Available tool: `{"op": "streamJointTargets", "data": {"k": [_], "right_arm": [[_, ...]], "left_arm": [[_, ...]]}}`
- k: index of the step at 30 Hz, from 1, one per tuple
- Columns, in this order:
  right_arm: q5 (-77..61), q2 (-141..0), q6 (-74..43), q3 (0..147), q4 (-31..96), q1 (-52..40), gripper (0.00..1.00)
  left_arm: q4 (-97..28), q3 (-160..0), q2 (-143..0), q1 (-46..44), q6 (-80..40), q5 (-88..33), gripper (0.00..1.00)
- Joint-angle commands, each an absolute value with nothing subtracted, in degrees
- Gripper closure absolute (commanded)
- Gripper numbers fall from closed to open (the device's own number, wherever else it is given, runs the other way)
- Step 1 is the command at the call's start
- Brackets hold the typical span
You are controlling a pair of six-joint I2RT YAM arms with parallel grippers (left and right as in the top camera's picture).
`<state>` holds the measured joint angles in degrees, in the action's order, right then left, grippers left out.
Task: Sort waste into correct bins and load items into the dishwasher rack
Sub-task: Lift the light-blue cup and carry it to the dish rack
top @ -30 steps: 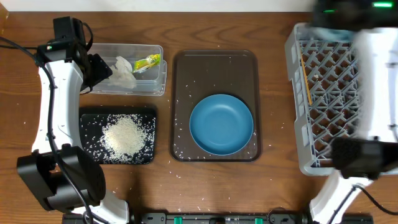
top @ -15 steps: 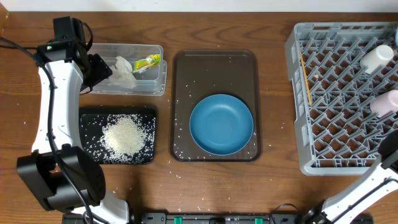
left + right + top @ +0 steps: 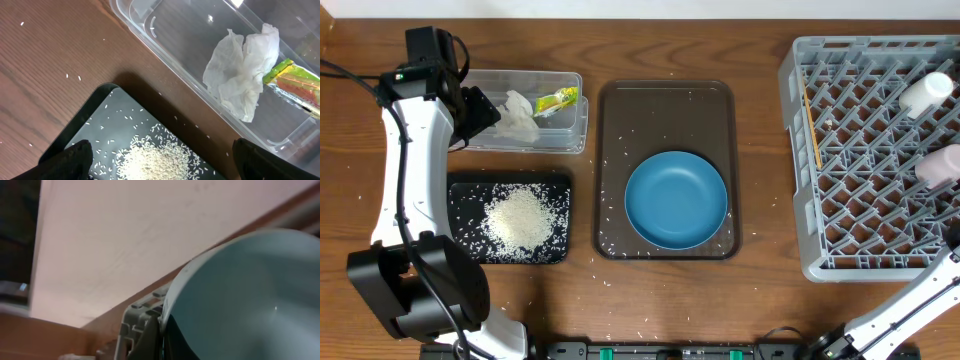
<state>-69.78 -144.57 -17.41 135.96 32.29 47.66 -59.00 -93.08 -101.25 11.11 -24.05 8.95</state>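
**BOWL TO RACK: RACK (image 3: pixel 131 322) LIES LOW-LEFT OF R CLAW (image 3: pixel 159 330)**

1. R claw: reads as clamped on the rim of the bowl (image 3: pixel 240 295). One dark finger shows against the rim. The other shows on the other side of the rim. The bowl fills the lower right of the R wrist view. Inner or outer face: cannot tell.

2. Key relation: one rack corner shows just under the bowl rim, low and left of the claw. Judged: the bowl is held off the rack's edge, not yet over the lattice. Set-down calls for travel toward that corner, then down. The bowl is round, so there is no long axis to align. Only tilt matters.

3. Hidden: R claw and bowl are out of frame overhead. Only a bit of the R arm (image 3: pixel 920 300) shows at bottom right. Which rack corner the wrist view shows: cannot tell.

4. L claw (image 3: pixel 167 162): fingers wide apart, holding nothing, over the gap between tub (image 3: pixel 485 80) and blk tray (image 3: pixel 460 190).

5. Other items:
   - Tissue (image 3: pixel 517 112) and wrapper (image 3: pixel 558 99) are in the tub.
   - Rice (image 3: pixel 523 218) is heaped on the blk tray, w/ stray grains on the table (image 3: pixel 760 150) and brown tray (image 3: pixel 665 100).
   - White cup (image 3: pixel 926 92), pink cup (image 3: pixel 940 165) and chopsticks (image 3: pixel 811 125) are in the rack.
   - Plate (image 3: pixel 676 199) is on the brown tray, between the arms. The rack lies to its right, so the R arm is judged the better carrier.
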Motion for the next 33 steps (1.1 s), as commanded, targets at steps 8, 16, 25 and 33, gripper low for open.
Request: {"op": "streamJointTargets", "data": {"k": [8,16,25,33], "right_arm": [[-75.02,-146.41,-21.28,136.05,33.74,47.99,0.99],[-73.95,-146.41,-19.38,136.05,40.82,50.30,0.99],[-64.73,-144.22,-13.02,136.07,53.04,54.68,0.91],[-63.13,-139.79,-11.73,136.07,58.87,57.69,0.83]], "left_arm": [[-59.33,-92.84,-99.98,11.29,-24.53,9.02,0.08],[-59.33,-92.84,-99.98,11.29,-24.53,9.02,0.08],[-59.33,-92.84,-99.98,11.29,-24.53,9.02,0.08],[-59.33,-92.84,-99.98,11.29,-24.53,9.02,0.08]]}}
